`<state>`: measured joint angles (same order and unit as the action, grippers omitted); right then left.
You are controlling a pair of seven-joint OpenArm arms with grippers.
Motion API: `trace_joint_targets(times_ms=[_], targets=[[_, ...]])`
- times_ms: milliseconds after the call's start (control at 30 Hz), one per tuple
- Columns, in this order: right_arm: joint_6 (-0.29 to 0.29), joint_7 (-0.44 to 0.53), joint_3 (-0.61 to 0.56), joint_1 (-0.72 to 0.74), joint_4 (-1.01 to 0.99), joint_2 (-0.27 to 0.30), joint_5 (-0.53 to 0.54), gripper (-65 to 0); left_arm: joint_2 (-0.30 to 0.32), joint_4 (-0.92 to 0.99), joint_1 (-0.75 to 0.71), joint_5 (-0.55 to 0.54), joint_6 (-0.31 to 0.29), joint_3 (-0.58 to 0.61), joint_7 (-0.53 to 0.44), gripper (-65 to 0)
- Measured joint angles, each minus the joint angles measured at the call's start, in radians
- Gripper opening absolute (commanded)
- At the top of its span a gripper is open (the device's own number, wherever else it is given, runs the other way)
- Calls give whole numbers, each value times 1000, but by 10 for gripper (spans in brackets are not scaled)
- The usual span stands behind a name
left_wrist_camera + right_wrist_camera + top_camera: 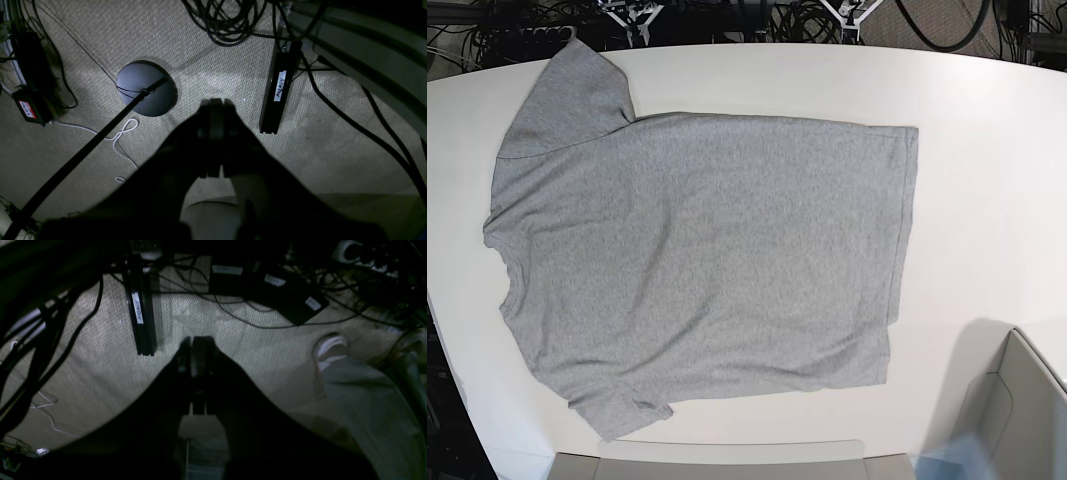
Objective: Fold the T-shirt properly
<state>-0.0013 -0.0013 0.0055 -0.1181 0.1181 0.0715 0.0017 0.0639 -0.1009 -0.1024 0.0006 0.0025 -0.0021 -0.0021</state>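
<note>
The heather-grey T-shirt (697, 255) lies spread flat on the white table (987, 150) in the base view, plain side up. Its collar points left, its hem right, with one sleeve at the top left and one at the bottom left. The tips of both grippers show at the top edge of the base view. In the left wrist view my left gripper (215, 103) hangs over carpet floor, jaws pressed together with nothing between them. My right gripper (196, 340) is likewise shut and empty above the carpet in the right wrist view. No cloth appears in either wrist view.
A grey bin (1017, 410) stands at the table's lower right, and a grey panel (727, 460) lies along the near edge. On the floor are a round black stand base (146, 88), labelled black bars (278, 90) (141, 316), cables, and a person's shoe (330, 350).
</note>
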Motion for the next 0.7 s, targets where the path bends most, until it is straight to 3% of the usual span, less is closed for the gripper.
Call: trace_joint_targets(times_ms=[267,467,700], targets=[[0,-5,1,-20,-5,-2,0,-648,0,0,0,0,0,0,0,-648],[2,-1,-1,33,-3,-38,0,-648,0,0,3,0,0,0,0,-648],[0,-12,-2,17,-8,-25,0,-648,0,0,3,0,0,1,0,-648]])
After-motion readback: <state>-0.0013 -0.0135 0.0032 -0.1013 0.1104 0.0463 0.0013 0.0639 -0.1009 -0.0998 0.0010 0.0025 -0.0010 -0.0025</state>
